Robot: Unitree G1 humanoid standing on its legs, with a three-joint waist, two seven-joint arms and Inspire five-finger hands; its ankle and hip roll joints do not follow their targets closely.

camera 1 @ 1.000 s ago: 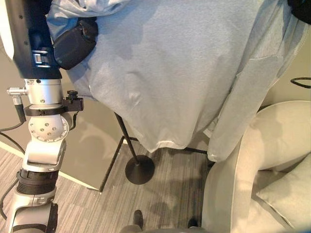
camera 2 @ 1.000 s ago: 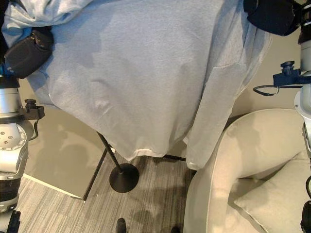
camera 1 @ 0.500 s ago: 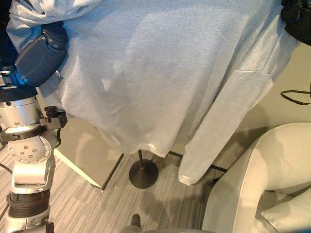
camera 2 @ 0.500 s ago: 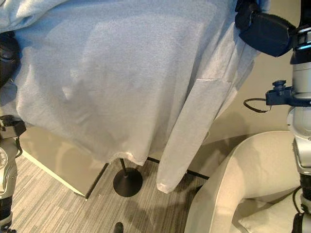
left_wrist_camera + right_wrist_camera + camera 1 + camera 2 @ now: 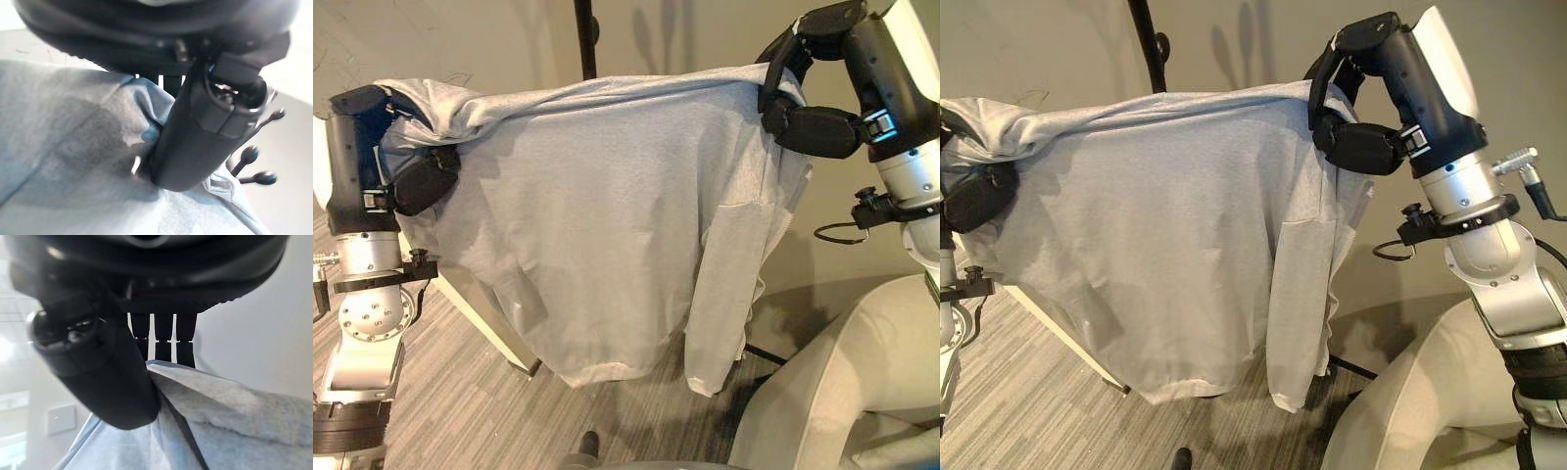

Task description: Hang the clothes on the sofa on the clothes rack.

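Garment (image 5: 607,225): one pale grey long-sleeved top, held up and spread wide between both hands in front of the black clothes rack pole (image 5: 584,39). Left hand (image 5: 386,162) pinches one shoulder edge; right hand (image 5: 1356,108) pinches the other. One sleeve hangs down toward the striped grey floor (image 5: 470,411). Cream sofa (image 5: 1410,392) stands just beside it.

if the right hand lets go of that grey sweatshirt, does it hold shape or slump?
The light grey sweatshirt likely slumps: it sags between the left hand and right hand, sleeve dangling limp. Probably light, since pinches carry it. It may slide off the black clothes rack pole unless draped evenly.
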